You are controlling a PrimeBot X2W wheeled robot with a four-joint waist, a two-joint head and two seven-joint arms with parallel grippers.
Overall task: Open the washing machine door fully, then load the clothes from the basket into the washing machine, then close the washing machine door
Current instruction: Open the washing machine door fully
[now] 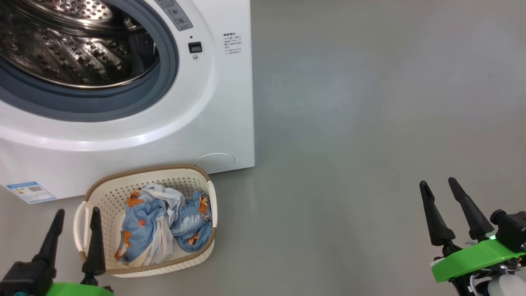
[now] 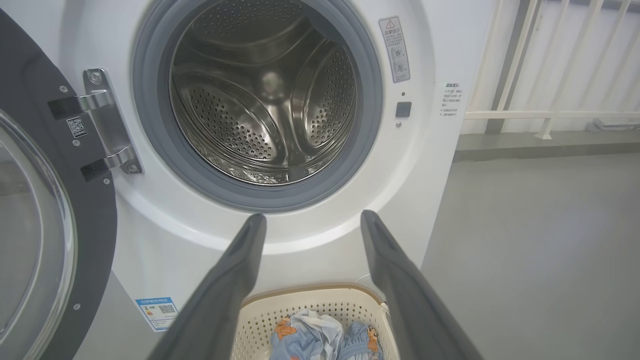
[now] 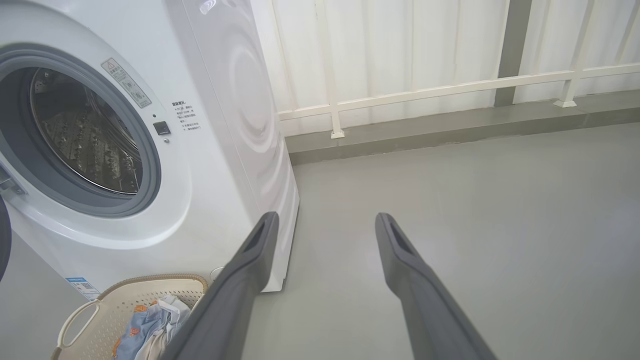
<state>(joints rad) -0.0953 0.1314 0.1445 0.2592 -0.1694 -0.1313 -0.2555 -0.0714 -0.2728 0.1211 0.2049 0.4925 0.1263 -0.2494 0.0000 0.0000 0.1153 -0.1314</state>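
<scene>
Both left fingers (image 1: 95, 242) and right fingers (image 1: 433, 218) gape (empty).

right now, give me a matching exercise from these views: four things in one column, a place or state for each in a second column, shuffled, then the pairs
Column one
1 washing machine door
2 clothes
3 basket
4 right gripper

Column two
a jaws apart, above the grey floor
b standing in front of the washing machine
c swung open on its hinges
d heaped in the basket

Pairs: 1-c, 2-d, 3-b, 4-a
</scene>
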